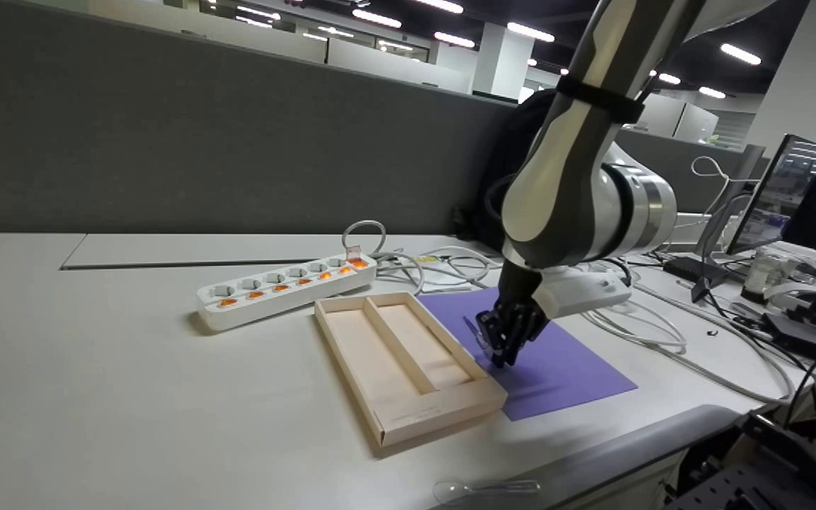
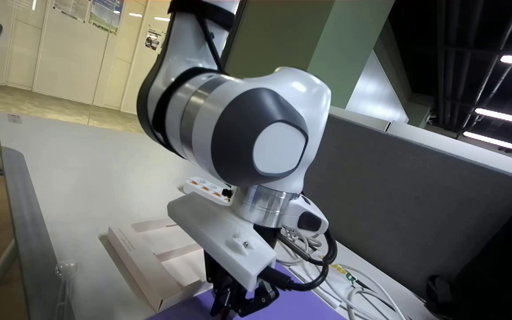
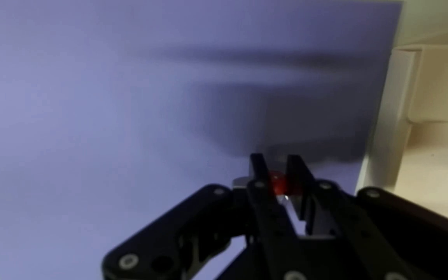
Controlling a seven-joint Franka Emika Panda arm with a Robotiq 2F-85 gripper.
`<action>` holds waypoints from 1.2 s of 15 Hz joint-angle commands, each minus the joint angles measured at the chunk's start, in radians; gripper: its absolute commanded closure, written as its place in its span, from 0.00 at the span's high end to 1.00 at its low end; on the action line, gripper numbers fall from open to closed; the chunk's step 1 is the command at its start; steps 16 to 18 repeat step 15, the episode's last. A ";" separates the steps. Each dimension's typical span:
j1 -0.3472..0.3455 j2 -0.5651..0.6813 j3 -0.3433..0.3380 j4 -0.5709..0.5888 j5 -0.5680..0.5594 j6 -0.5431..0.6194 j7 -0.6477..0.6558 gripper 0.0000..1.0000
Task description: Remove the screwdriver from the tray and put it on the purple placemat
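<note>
Over the purple placemat, near the edge facing the wooden tray, the gripper pinches the screwdriver by its red end, a hold likely chosen to keep the slim tool steady for its landing. The screwdriver is out of the tray and either just above the placemat or touching it; the views do not settle which. The tray lies just beside the placemat, presumably to keep the carry short, while a white power strip sits beyond the tray from the placemat, off the likely route. Letting go appears to be under way.
</note>
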State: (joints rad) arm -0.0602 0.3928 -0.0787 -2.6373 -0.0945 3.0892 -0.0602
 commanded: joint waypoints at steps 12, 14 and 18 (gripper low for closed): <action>-0.020 -0.182 0.048 0.008 0.054 -0.121 -0.004 1.00; -0.030 -0.218 0.076 0.007 0.081 -0.152 -0.022 1.00; -0.029 -0.233 0.083 0.007 0.095 -0.173 -0.023 1.00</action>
